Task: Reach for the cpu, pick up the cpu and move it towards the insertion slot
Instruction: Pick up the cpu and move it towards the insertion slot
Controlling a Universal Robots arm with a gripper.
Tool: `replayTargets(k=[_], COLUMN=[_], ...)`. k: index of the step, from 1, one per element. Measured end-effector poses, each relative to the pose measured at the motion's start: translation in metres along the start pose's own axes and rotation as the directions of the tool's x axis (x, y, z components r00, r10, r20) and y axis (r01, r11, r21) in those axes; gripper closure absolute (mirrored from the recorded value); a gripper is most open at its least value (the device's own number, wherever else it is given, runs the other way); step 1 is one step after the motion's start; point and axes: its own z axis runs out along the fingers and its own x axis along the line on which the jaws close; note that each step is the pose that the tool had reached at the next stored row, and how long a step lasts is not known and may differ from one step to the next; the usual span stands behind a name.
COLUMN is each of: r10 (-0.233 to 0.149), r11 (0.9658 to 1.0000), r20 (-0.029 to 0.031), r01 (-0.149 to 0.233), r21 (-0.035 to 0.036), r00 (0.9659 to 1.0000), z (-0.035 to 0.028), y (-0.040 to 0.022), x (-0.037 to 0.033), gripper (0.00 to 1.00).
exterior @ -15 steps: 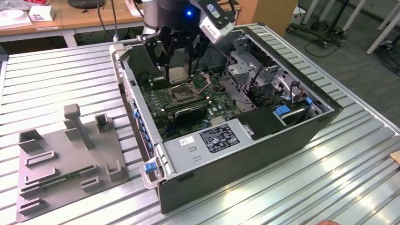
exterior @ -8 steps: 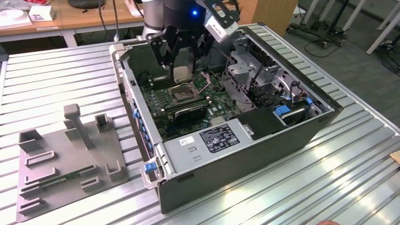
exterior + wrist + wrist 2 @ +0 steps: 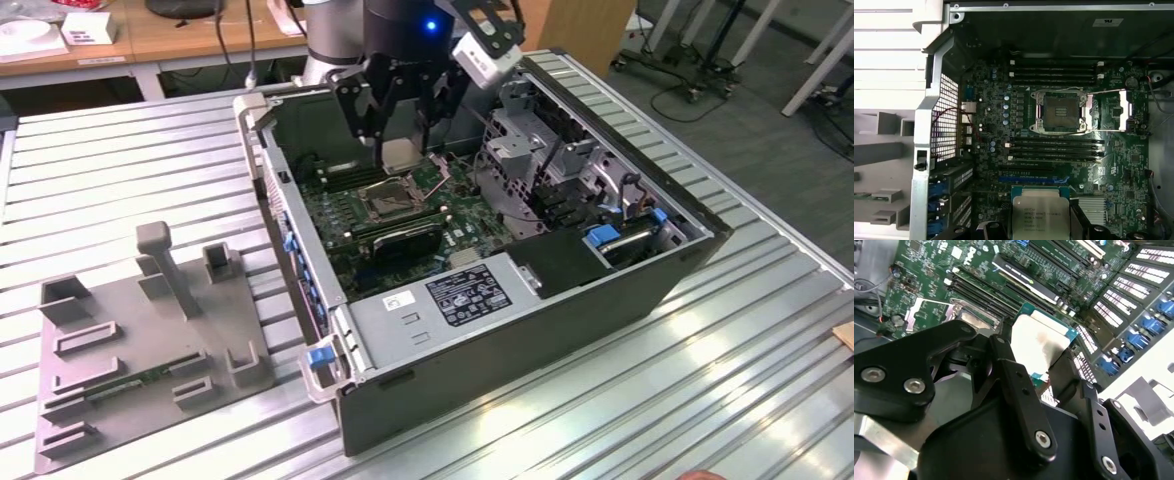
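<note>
My black gripper [image 3: 400, 148] hangs over the open computer case, shut on the cpu [image 3: 400, 153], a flat square chip with a silver-grey top and a pale rim. In both wrist views the cpu [image 3: 1040, 340] [image 3: 1040, 215] sits clamped between the two black fingers [image 3: 1009, 370], held above the green motherboard. The insertion slot [image 3: 388, 201] [image 3: 1060, 113] is a square socket with a dark centre and a silver frame. Its load plate [image 3: 1124, 111] is swung open. The slot lies just below and in front of the held chip in the exterior view.
The case's metal walls [image 3: 280, 180] ring the board. Black memory slots [image 3: 1054, 147] flank the socket. A drive cage and cables [image 3: 561, 170] stand at the exterior view's right. A grey fixture plate [image 3: 134, 340] lies on the slatted table at the exterior view's left.
</note>
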Motion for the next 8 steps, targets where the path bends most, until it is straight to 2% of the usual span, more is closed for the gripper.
replayTargets(k=[8], r10=[0.0], r11=[1.0], r20=[0.0], r01=[0.0], r21=[0.0001], r00=[1.0], z=[0.0001], y=[-0.0003], x=[-0.0132], gripper=[0.46])
